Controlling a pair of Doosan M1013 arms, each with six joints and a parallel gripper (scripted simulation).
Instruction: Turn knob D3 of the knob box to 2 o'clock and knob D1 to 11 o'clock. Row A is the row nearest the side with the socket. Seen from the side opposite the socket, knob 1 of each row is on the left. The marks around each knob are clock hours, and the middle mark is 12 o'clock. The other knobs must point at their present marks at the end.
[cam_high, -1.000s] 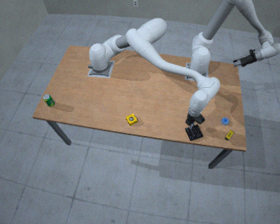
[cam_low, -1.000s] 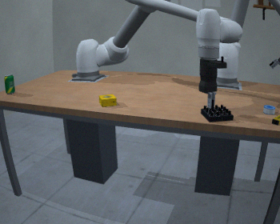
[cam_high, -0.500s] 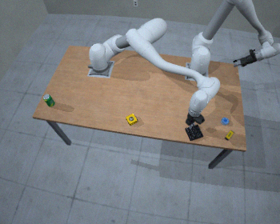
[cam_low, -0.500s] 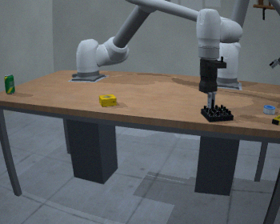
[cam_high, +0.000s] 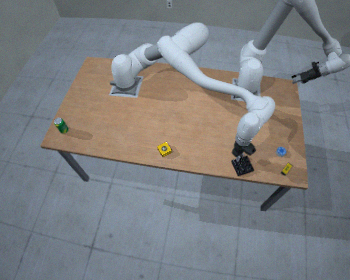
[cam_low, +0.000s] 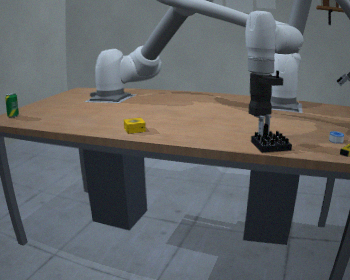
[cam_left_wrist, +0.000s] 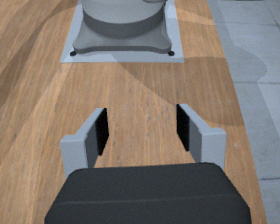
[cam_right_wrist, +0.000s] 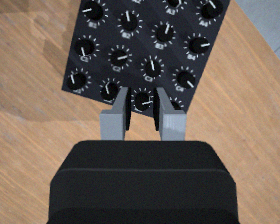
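Note:
The black knob box lies near the table's front edge. My right gripper points down over row D, its fingers apart on either side of knob D3, with small gaps. D3's white line points right, about 2 o'clock. Knob D1 is left of the fingers, its line leaning up-left, about 11 o'clock. Knob D2 stands beside the left finger. Knob D4 is partly hidden by the right finger. My left gripper is open and empty, far from the box.
A blue round object and a small yellow-black block lie right of the box. A yellow block lies to its left. A green can stands far left.

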